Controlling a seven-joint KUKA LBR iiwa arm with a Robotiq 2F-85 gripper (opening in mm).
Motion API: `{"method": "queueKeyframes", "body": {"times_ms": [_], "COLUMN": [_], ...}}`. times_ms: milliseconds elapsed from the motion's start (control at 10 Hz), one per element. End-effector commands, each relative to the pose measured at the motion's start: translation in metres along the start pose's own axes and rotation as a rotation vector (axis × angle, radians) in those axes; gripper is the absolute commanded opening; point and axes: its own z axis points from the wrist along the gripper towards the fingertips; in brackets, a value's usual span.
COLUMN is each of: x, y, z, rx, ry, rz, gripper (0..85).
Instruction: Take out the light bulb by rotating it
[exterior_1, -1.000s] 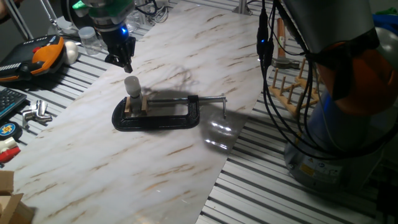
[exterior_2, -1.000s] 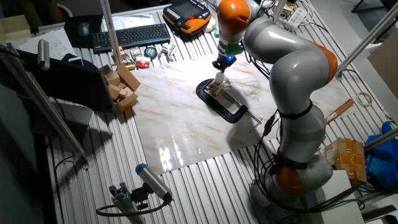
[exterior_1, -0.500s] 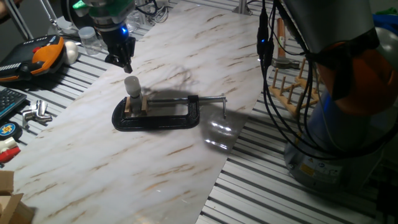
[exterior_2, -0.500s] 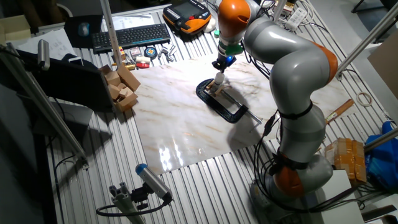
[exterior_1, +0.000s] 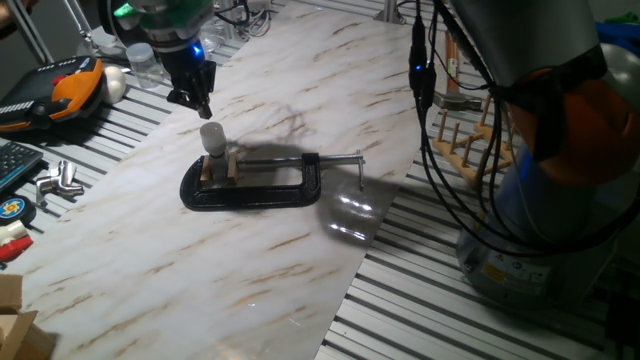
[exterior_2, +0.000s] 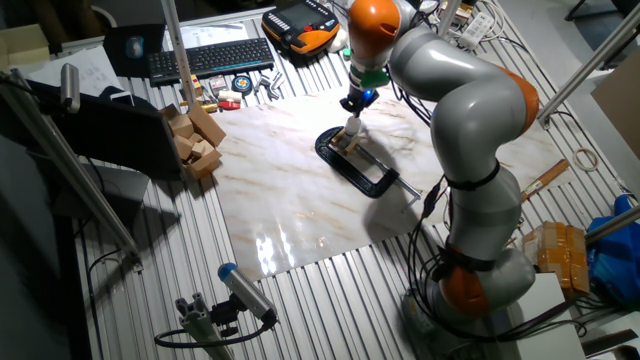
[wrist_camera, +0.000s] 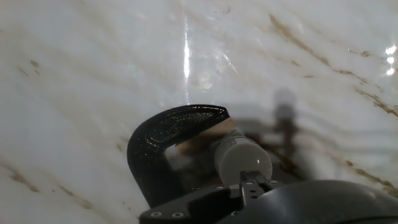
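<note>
The light bulb (exterior_1: 212, 136) is a small frosted white globe standing upright in a wooden holder (exterior_1: 216, 168), which a black C-clamp (exterior_1: 262, 186) grips on the marble board. My gripper (exterior_1: 199, 100) hangs just above and behind the bulb, apart from it, with its fingers together and nothing between them. In the other fixed view the bulb (exterior_2: 353, 126) sits right under the gripper (exterior_2: 352, 105). The hand view shows the bulb (wrist_camera: 242, 160) from above, beside the clamp's curved jaw (wrist_camera: 168, 134), with my fingertips (wrist_camera: 252, 184) closed at the lower edge.
The clamp's screw handle (exterior_1: 345, 160) points right toward the board's edge. An orange-and-black device (exterior_1: 55, 90), a white ball (exterior_1: 116, 84) and clear jars (exterior_1: 145, 62) lie behind left. A wooden peg rack (exterior_1: 462, 140) stands right. Wooden blocks (exterior_2: 195, 140) sit left of the board.
My gripper has stayed in place, away from the bulb. The bulb and clamp have not moved.
</note>
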Motion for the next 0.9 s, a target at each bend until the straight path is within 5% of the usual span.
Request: {"method": "queueKeyframes", "body": {"times_ms": [0,400,600,800], "x": [0.0,0.0007,0.0004,0.0003], "y": [0.0009,0.002,0.0027,0.0031], "z": [0.0,-0.0019,-0.0015,-0.0003], "rx": [0.001,0.0,-0.036,-0.041], "ry": [0.002,0.012,0.016,0.007], "rz": [0.013,0.147,0.206,0.284], "gripper": [0.0,0.0,0.0,0.0]}}
